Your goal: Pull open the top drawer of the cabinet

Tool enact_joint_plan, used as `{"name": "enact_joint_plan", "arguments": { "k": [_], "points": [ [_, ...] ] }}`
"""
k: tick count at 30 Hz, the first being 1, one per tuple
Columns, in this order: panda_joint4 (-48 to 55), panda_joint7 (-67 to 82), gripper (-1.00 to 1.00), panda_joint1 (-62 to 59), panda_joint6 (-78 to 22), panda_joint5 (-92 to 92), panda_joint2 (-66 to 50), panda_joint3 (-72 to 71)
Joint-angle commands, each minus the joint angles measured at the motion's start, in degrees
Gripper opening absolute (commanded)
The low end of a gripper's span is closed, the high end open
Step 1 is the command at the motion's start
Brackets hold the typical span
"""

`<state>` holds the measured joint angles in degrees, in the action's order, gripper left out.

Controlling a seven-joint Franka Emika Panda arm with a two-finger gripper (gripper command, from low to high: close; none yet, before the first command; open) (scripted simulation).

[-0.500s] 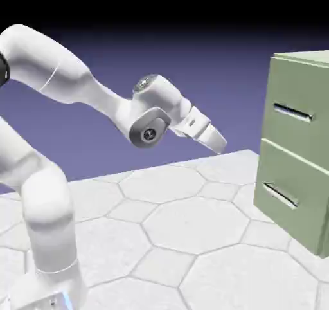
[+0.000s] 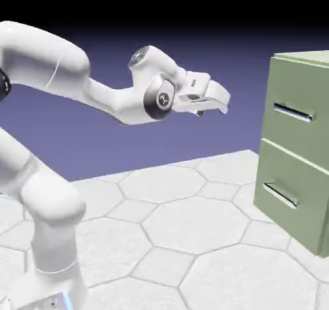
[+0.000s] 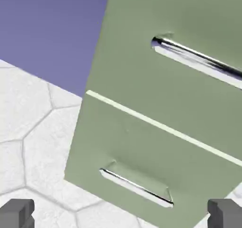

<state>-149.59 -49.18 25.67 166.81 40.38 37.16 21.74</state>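
The sage-green cabinet (image 2: 299,173) stands at the exterior view's right edge. Its top drawer (image 2: 297,119) carries a thin silver bar handle (image 2: 292,112); the lower drawer (image 2: 289,196) sits below it. My gripper (image 2: 220,104) hangs in the air well left of the cabinet, roughly level with the top handle, touching nothing. In the hand view the cabinet front appears tilted, with the top drawer (image 3: 156,61) and its handle (image 3: 196,59) at upper right. The two grey fingertips (image 3: 16,214) sit far apart at the bottom corners, so the gripper (image 3: 120,215) is open with nothing between them.
A white table with hexagon lines (image 2: 186,225) spreads under the arm and up to the cabinet's foot. The lower drawer's handle (image 3: 137,188) shows near the bottom of the hand view. A blue-violet backdrop lies behind.
The hand has risen and levelled out, from pointing down-right to pointing toward the cabinet at the top handle's height. The cabinet is unchanged.
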Motion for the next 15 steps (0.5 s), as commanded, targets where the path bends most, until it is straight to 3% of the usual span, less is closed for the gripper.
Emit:
{"name": "enact_joint_plan", "arguments": {
  "k": [1, 15],
  "points": [
    [0.7, -0.4, 0.00, 1.5, -0.4, 2.5, 0.3, 1.3],
    [10.6, -6.2, 0.00, 23.1, -6.7, 37.4, 4.2, 20.1]
  ]
}}
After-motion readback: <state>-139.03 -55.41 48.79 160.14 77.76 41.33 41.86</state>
